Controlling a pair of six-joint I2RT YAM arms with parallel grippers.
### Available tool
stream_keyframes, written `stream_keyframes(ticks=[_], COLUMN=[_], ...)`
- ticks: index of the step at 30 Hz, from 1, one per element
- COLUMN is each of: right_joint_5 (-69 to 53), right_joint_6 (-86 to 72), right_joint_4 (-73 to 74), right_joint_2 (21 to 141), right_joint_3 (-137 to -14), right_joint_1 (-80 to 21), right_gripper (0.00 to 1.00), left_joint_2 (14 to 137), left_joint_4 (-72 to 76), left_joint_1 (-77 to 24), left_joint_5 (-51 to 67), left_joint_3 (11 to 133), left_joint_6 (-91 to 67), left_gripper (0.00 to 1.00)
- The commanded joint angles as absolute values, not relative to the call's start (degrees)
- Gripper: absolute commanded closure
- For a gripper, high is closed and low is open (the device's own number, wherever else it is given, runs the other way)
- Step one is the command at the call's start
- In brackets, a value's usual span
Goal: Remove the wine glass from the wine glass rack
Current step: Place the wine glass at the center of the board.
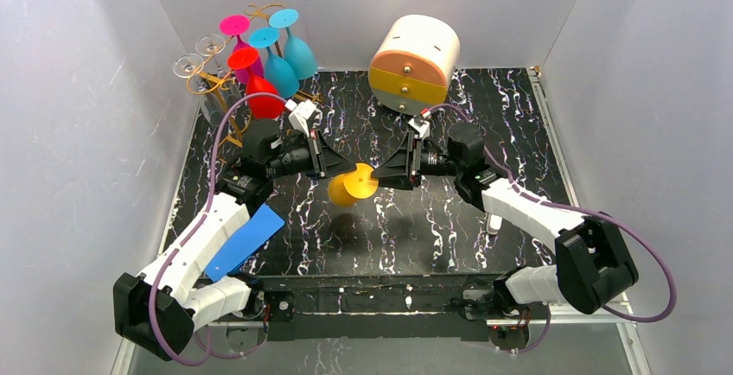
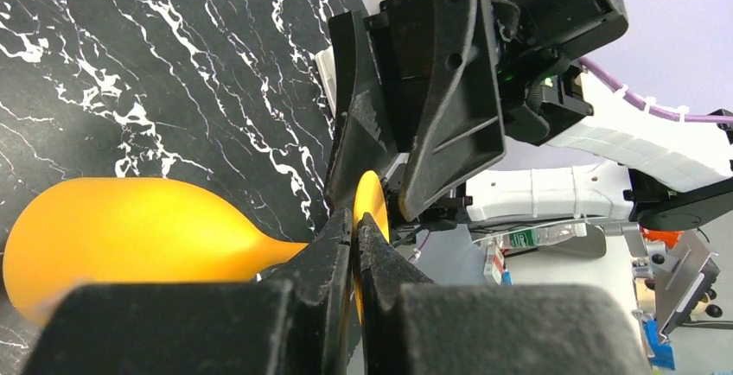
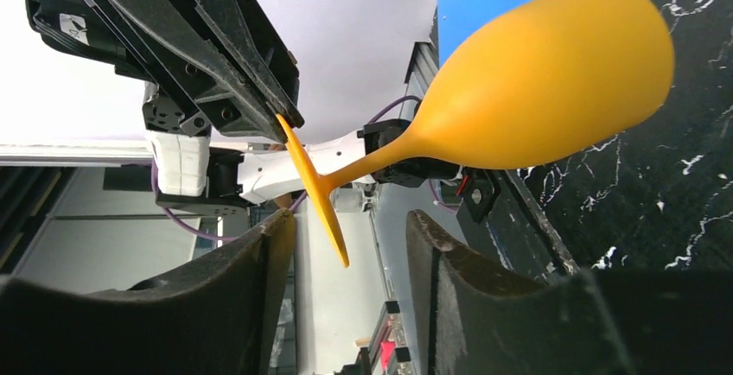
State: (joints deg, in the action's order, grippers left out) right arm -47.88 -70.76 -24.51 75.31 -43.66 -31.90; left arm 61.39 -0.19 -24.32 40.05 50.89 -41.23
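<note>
Currently the left hand (image 1: 344,168) pinches the foot of the yellow wine glass (image 1: 350,188) over mid-worktop (image 1: 449,219). The right hand (image 1: 381,171) gapes wide around that foot, and the wine glass rack (image 1: 214,90) stands at the far-left corner.

Lab booth: white walls (image 1: 69,90), marbled tabletop (image 1: 415,228)

Seven glasses: one orange wine glass (image 1: 344,190), two teal (image 1: 282,73), two clear (image 1: 187,66), one pink (image 1: 233,25), one red (image 1: 263,98). One wine glass rack (image 1: 213,79), one drawer box (image 1: 415,57), one blue sheet (image 1: 246,241).
</note>
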Motion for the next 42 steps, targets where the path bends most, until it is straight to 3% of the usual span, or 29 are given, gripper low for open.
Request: stream_keyframes(ticks=[1,13,16,21,25,26,33,42], right_joint_5=[-49.9,-51.34,-50.79,-48.41,-44.79,-44.2,-38.67,-29.0], right_joint_6=[-72.64,-74.97,-74.78,-72.33,-68.7,-67.64,-61.3,-56.31], right_joint_4=[-32.73,-39.8,-40.6,-38.45,-33.09,-31.7,-22.72,-12.86], right_joint_2=[76.33,76.79,76.2,74.35,71.68,71.11,65.99,61.17], right_joint_3=[-44.03,-42.1,-41.56,-40.81,-40.65,-40.8,-40.44,-40.47], right_joint_1=[-33.33,-33.99,-34.01,-34.01,-33.97,-33.94,-33.98,-33.94], right_gripper=[0.44,0.91,0.97,0.99,0.99,0.99,0.99,0.99], left_joint_2=[60.56,60.46,60.92,61.16,60.94,60.54,54.17,47.01], left_joint_4=[3.07,7.47,7.38,-3.3,-14.81,-16.23,-25.05,-24.97], left_joint_1=[-24.61,-24.78,-24.78,-24.79,-24.78,-24.79,-24.78,-24.73], left_joint_5=[39.81,38.91,39.46,36.39,32.25,31.96,20.88,4.16], left_joint_3=[50.44,48.34,48.25,51.64,55.88,56.39,58.61,55.72], left_joint_6=[-42.47,-46.15,-46.11,-39.59,-33.14,-31.93,-21.67,-24.64], left_gripper=[1.0,1.0,0.99,0.45,0.07,0.02,0.02,0.02])
